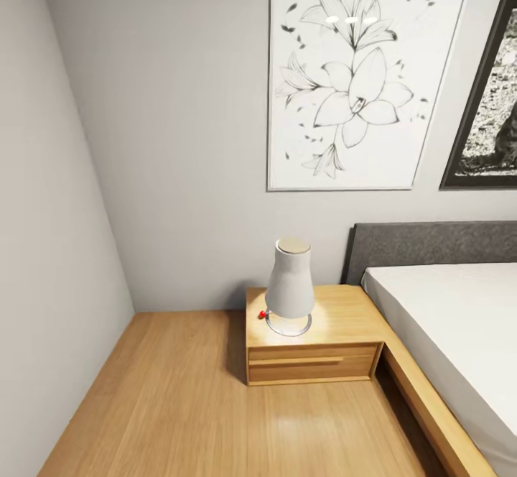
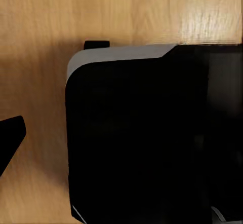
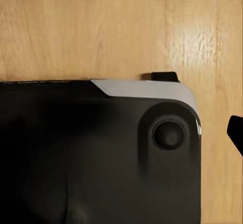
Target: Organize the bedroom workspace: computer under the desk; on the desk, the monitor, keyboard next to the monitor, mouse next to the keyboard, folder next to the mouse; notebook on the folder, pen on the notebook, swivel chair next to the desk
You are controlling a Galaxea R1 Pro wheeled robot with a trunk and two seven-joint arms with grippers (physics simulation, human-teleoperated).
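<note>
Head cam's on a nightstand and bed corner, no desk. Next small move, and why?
Probably turn the base away from this corner to look for the desk. The head view faces a wooden nightstand with a white lamp, a bed and a wall with pictures; both wrist views look down at wooden floor and the robot's dark base.

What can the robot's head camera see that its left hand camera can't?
Head view: a wooden nightstand bearing a white lamp, a bed with a grey headboard, and a flower picture on the wall.

Left wrist view: a big black robot body with a pale grey edge, seen from above, close up.

Both: the light wooden floor.
</note>
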